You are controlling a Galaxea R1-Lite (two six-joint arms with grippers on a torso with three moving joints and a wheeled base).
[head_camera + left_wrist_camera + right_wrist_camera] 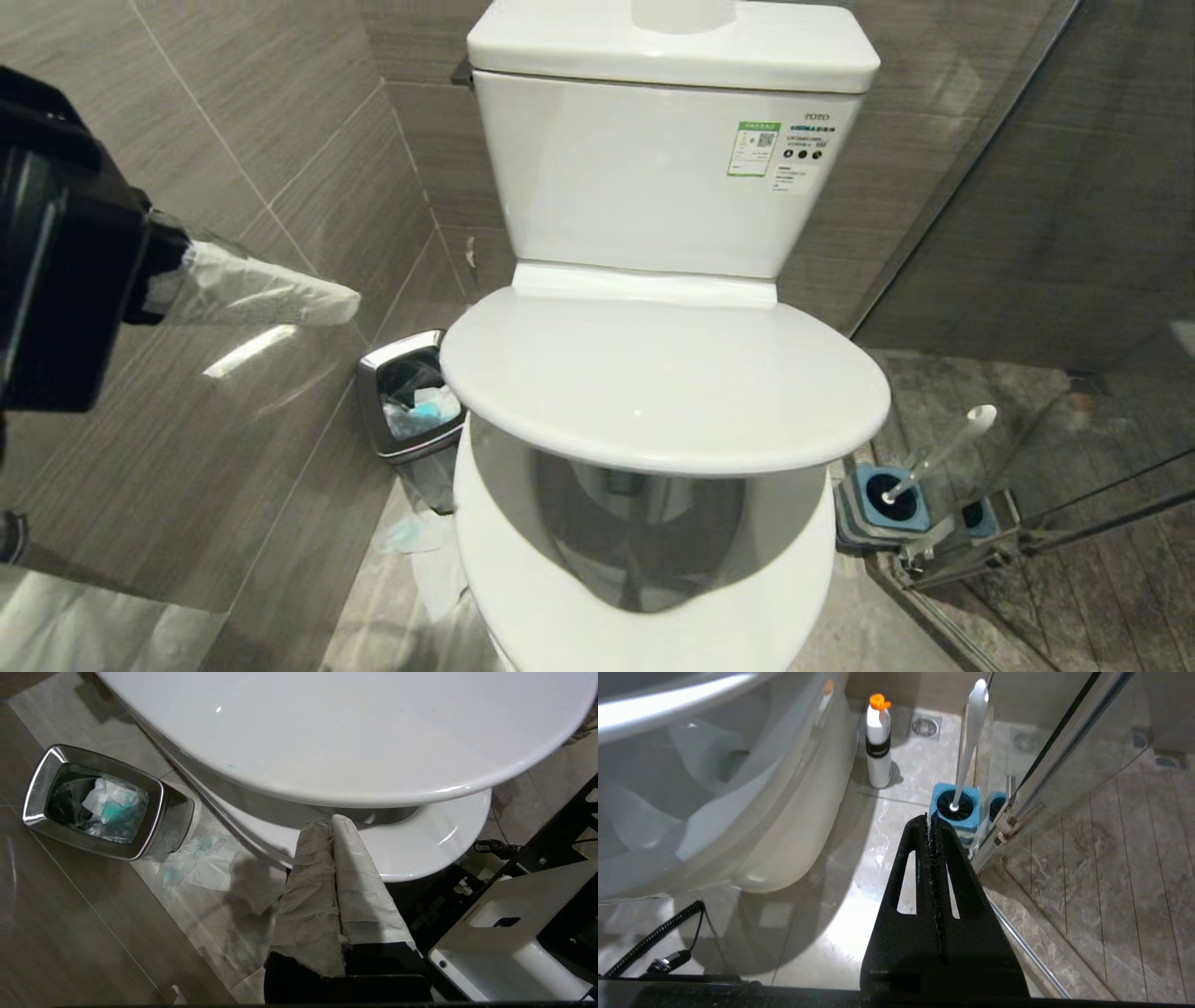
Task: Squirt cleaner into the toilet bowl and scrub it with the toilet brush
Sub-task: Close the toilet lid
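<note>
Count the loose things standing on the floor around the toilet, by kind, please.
Steel bin: 1
Toilet brush in its holder: 1
White bottle with orange cap: 1
Total: 3

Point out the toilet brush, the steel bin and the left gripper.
toilet brush [943, 455], head view, mid-handle.
steel bin [154, 812], left wrist view, rim.
left gripper [332, 820], left wrist view, wrapped fingertips.

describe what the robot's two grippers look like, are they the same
No. The left gripper has long tapered fingers wrapped in crinkled pale grey-white covering, on a boxy black body. The right gripper has bare matte black fingers, triangular with slotted cut-outs and rough inner edges. A coiled black cable shows near it.
</note>
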